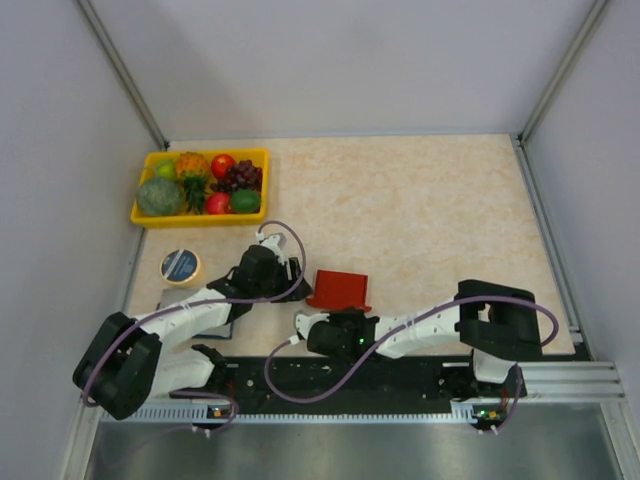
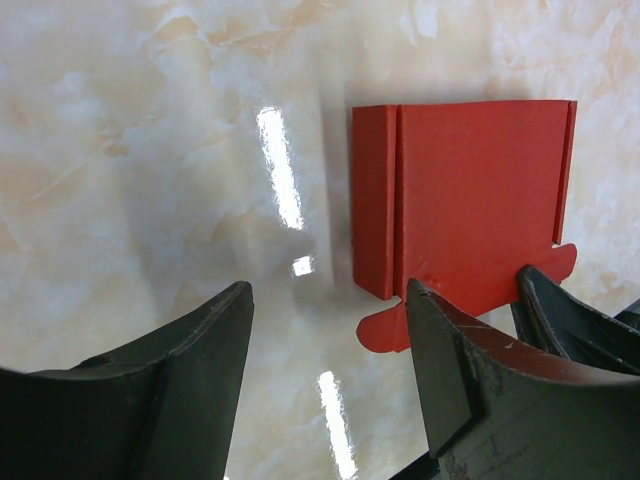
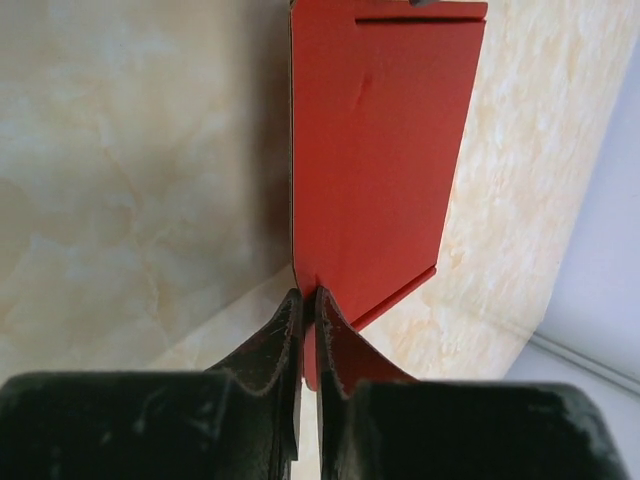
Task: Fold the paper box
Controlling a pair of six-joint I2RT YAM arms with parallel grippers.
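A: Where did the paper box (image 1: 340, 288) sit?

B: On the worktop (image 1: 430, 220), near its front edge and about midway between the two arms. It lay just right of the left pincer (image 1: 293, 278) and just beyond the right pincer (image 1: 332, 314).

A: And the pincers themselves?

B: The right one was clenched on the box's near edge. Its wrist view showed both fingers pressed together with red card between them (image 3: 308, 300). The left one was released, its fingers spread wide and holding nothing (image 2: 328, 300).

A: Which way did the box run?

B: From above it looked a little wider left to right than near to far. From the right pincer, the main panel (image 3: 380, 150) stretched straight away towards the far side. For the left pincer the box (image 2: 470, 190) lay ahead and off to one side, not between its fingers. So I judged that arm would have to shift across before it could take a flap.

A: Which arm was nearer?

B: Both were close, but only the right touched it.

A: Did the views differ?

B: Yes. The left wrist view showed a folded side strip and rounded tabs on the edge nearest it, which the overhead view barely resolved. Only the right wrist view proved the grip. I could not tell whether the panel was flat or lifted.
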